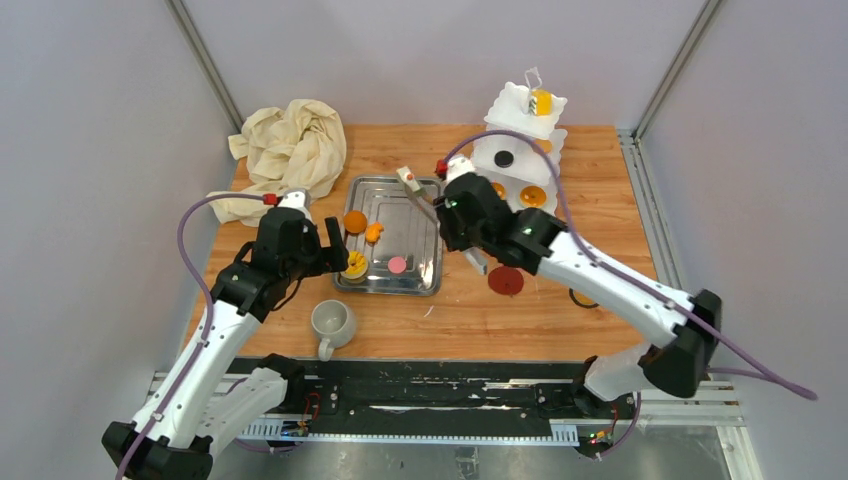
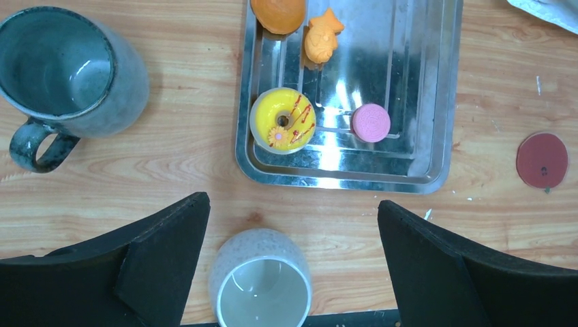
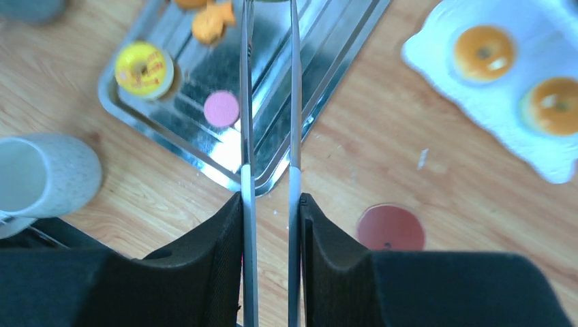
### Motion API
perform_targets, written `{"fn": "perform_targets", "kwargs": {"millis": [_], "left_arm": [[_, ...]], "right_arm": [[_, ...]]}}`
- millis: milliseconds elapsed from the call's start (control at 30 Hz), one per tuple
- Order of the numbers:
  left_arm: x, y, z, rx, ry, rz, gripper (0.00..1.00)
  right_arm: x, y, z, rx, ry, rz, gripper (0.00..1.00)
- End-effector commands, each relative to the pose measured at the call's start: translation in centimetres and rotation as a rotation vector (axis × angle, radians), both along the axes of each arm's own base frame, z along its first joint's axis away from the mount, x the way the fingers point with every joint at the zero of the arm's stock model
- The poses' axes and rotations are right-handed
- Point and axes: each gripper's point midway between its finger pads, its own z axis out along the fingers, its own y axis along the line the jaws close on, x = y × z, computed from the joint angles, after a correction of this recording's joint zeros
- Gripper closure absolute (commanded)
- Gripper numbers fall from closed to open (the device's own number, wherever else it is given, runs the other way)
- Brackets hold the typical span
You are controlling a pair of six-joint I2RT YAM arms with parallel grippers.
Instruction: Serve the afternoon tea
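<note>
Showing the right gripper (image 3: 270, 204) clamped on metal tongs (image 3: 247, 122), whose blades reach over the steel tray (image 1: 410, 250). Left gripper (image 2: 292, 208): jaws wide apart, with the off-white mug (image 2: 260, 289) showing between its fingers, just beside the tray's near edge. On the tray: yellow ring cake (image 2: 282, 120), pink round cake (image 2: 371, 122), orange fish-shaped cake (image 2: 322, 37), orange tart (image 2: 278, 12). Grey mug (image 2: 68, 75) stands on the wooden table (image 1: 600, 180), beside the tray. White three-tier stand (image 1: 485, 150) carries orange ring cakes (image 3: 484, 51) below, a black tart (image 1: 504, 158) midway, a yellow cake (image 1: 540, 102) on top.
</note>
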Motion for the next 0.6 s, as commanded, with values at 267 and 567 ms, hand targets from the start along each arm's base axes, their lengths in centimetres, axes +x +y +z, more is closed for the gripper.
{"fn": "perform_targets", "kwargs": {"millis": [267,567], "left_arm": [[1.0,-0.6,0.7,-0.024,-0.032,-0.018,0.02],[1.1,-0.7,1.2,-0.030,-0.044,-0.021,0.02]], "right_arm": [[3.6,-14.2,14.6,0.069,-0.234,-0.229,0.97],[7.1,-17.5,15.9,0.094,-0.221,-0.320,0.97]]}}
